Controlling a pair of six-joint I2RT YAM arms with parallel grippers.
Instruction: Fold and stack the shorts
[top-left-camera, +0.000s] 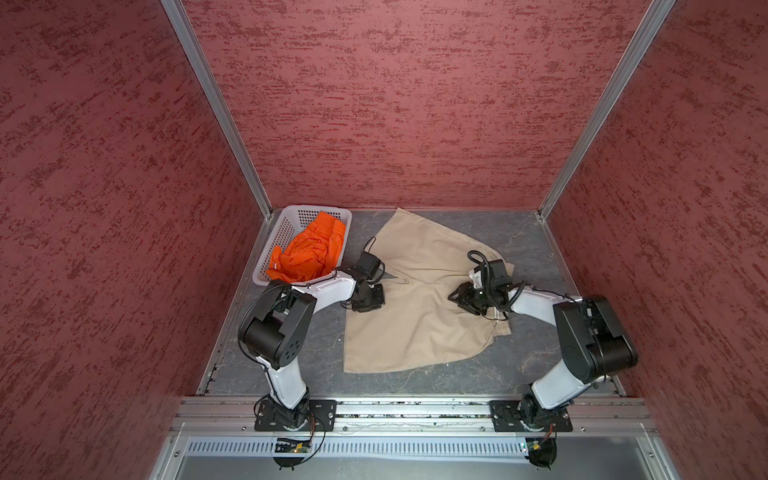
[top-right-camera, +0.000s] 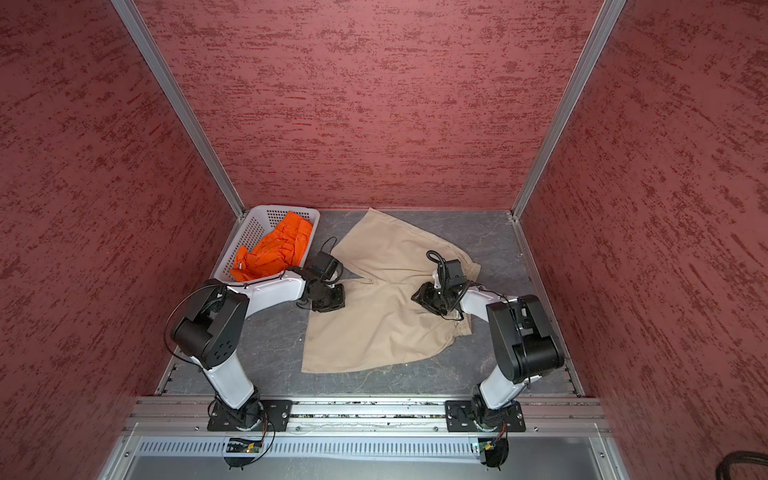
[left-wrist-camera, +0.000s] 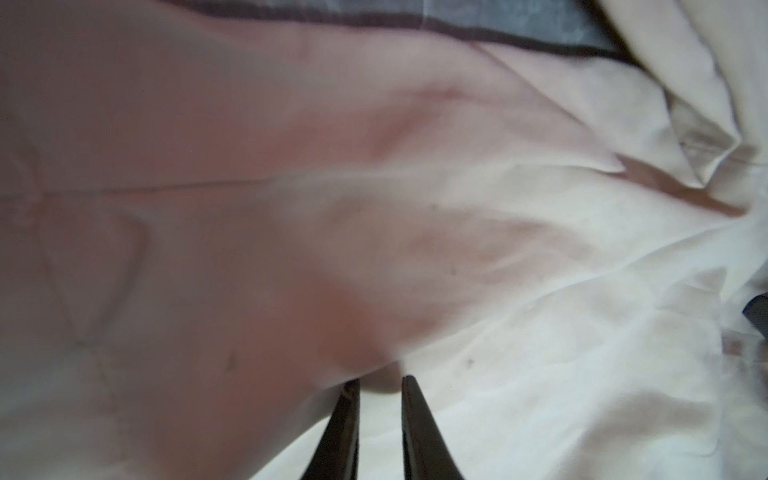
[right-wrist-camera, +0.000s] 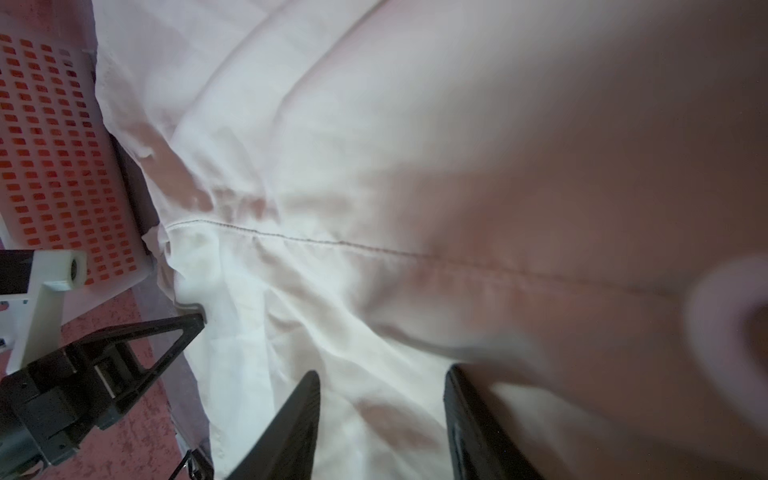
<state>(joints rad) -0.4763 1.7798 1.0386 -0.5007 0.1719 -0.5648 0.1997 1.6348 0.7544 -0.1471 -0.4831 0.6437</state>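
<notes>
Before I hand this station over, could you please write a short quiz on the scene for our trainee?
1. True or false: the orange shorts lie folded on top of the beige shorts.
2. Which gripper's jaws stand wider apart over the beige shorts? A) left B) right C) neither
3. Fill in: the white basket stands in the far ____ corner.

Key:
1. False: they lie bunched in the white basket.
2. B: the right gripper is open, while the left gripper is only slightly open.
3. left
</notes>
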